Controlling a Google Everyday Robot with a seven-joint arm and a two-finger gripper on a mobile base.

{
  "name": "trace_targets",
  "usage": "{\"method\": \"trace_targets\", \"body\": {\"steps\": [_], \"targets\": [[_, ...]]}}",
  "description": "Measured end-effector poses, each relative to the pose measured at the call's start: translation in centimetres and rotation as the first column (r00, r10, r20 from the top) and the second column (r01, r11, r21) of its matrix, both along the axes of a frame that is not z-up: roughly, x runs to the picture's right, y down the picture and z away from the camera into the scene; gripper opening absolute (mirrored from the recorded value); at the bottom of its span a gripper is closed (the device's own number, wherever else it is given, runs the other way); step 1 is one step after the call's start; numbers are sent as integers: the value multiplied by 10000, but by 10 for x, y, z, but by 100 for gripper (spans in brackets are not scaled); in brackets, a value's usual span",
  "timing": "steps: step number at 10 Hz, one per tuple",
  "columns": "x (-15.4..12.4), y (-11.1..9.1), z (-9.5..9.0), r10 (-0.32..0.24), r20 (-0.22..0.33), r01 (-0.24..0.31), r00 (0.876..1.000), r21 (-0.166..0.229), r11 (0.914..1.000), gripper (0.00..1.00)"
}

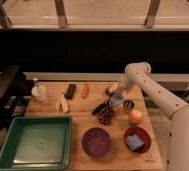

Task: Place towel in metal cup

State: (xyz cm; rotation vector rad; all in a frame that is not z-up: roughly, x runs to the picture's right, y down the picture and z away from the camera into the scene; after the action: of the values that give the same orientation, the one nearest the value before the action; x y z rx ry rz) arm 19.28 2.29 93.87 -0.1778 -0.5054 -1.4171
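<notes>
The small metal cup (128, 105) stands upright on the wooden table (83, 117), right of centre. A pale bluish-white crumpled thing, probably the towel (116, 101), lies just left of the cup. My gripper (113, 94) hangs from the white arm (138, 72) that reaches in from the right. It is low over the towel and up-left of the cup. I cannot tell whether it touches the towel.
Near the cup are an orange fruit (135, 117), a pinecone-like object (105, 116) and a dark item (100, 107). In front stand a purple bowl (96, 141), a red bowl (138, 140) holding something blue, and a green tray (33, 142). A banana (62, 103), a black bar (70, 90), a red item (85, 90) and a white bottle (38, 92) sit at the left.
</notes>
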Motion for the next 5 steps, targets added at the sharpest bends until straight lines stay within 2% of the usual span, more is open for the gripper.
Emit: {"method": "trace_targets", "body": {"steps": [3,5], "targets": [[4,7,-4,249,129,-246,9996,-223,9994,25],[11,-1,-20,306,-5,-306,9995,-45,9995,5]]}}
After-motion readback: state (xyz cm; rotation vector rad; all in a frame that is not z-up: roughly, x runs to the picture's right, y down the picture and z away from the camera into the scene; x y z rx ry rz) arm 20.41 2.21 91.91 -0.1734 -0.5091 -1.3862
